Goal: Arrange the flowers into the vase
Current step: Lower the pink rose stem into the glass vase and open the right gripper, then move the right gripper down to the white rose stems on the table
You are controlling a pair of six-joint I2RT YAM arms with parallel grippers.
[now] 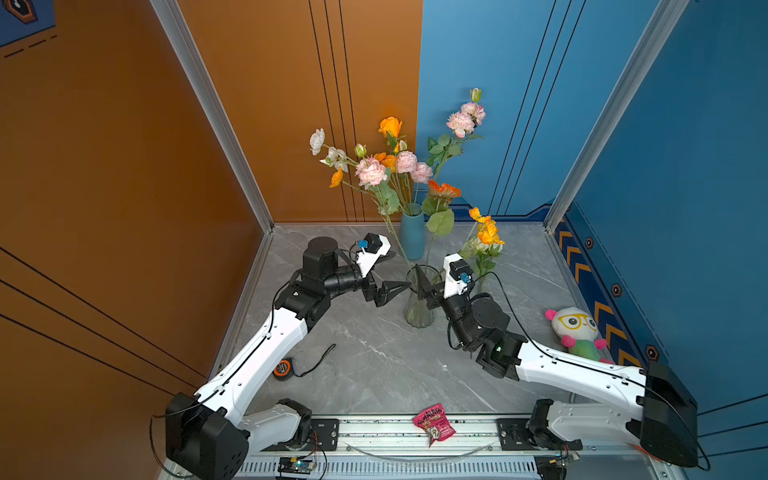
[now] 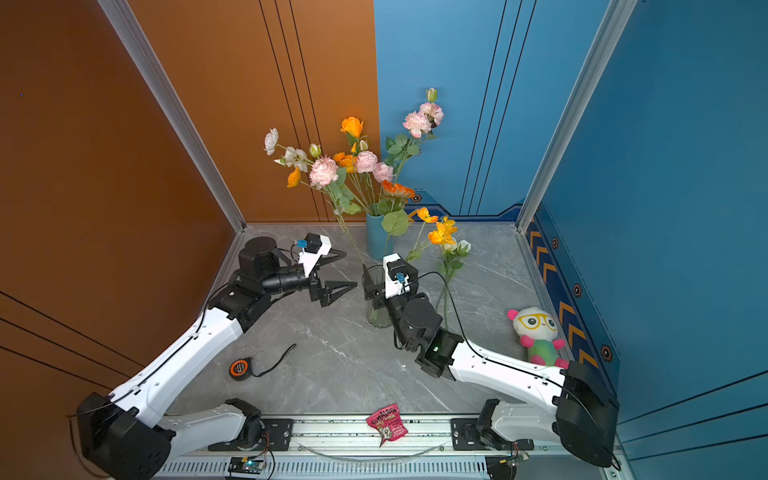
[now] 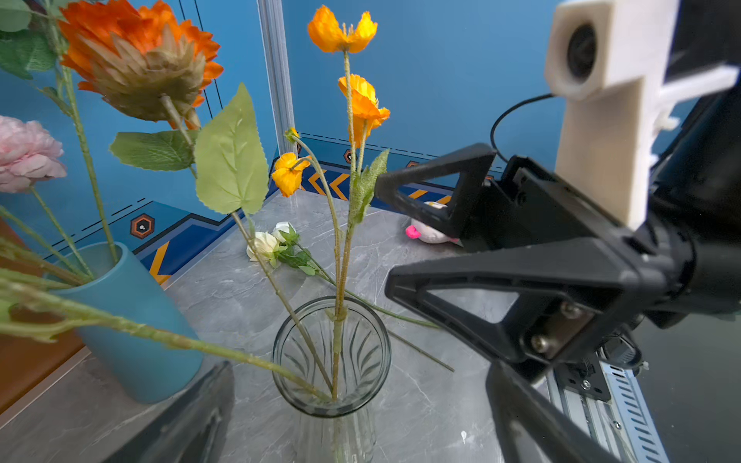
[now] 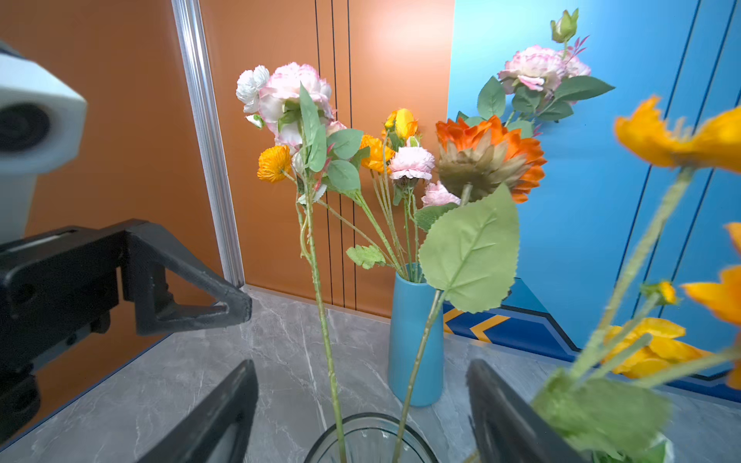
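Both claws stand spread, holding nothing: the left claw (image 1: pixel 402 270) just beside the glass vase (image 3: pixel 276 352), the right claw (image 3: pixel 385 236) at its rim. Three flowers (image 3: pixel 340 264) stand in that vase. A bunch fills the one blue vase (image 1: pixel 412 237). Two white flowers lie on the table (image 1: pixel 374 365).

Tall matte blue vase (image 1: pixel 412 237); clear ribbed glass vase (image 1: pixel 417 311); orange, pink, white, yellow artificial flowers (image 1: pixel 372 172), green-stemmed; grey veined tabletop (image 1: pixel 374 353).
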